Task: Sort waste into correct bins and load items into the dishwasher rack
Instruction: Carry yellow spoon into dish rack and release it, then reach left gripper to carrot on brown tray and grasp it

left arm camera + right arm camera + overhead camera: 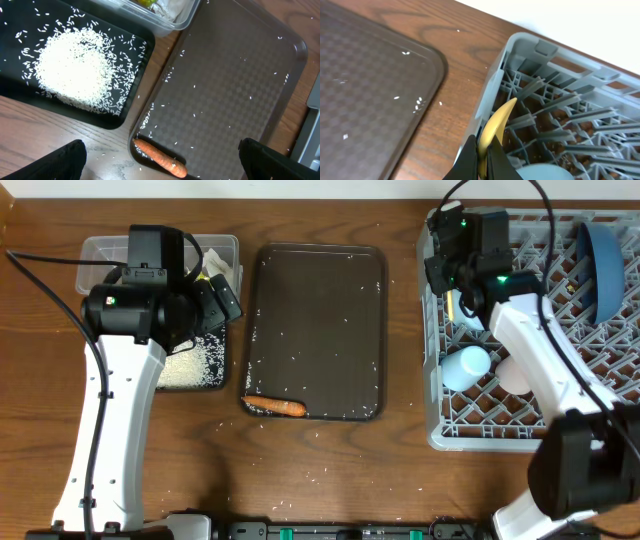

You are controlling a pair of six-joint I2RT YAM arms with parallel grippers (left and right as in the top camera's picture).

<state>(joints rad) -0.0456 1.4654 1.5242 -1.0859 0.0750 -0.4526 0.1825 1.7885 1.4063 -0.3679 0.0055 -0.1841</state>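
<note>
My right gripper [481, 159] is shut on the pale yellow spoon [496, 122] and holds it over the left edge of the grey dishwasher rack [436, 385]. The spoon also shows overhead [452, 307]. The rack holds the dark blue plate [604, 268], the light blue cup [466, 366] and a white item [515, 376]. My left gripper [160, 160] is open above the black tray; the orange carrot stick [159, 157] lies at the near left corner of the brown tray [320, 280]. The black tray [132, 35] holds a heap of white rice [75, 67]. The clear box [95, 250] holds paper and a yellow wrapper [150, 4].
Loose rice grains lie scattered on the brown serving tray [235, 75] and on the wooden table [310, 475] in front of it. The rack's left wall [492, 85] stands close beside the brown tray's right rim.
</note>
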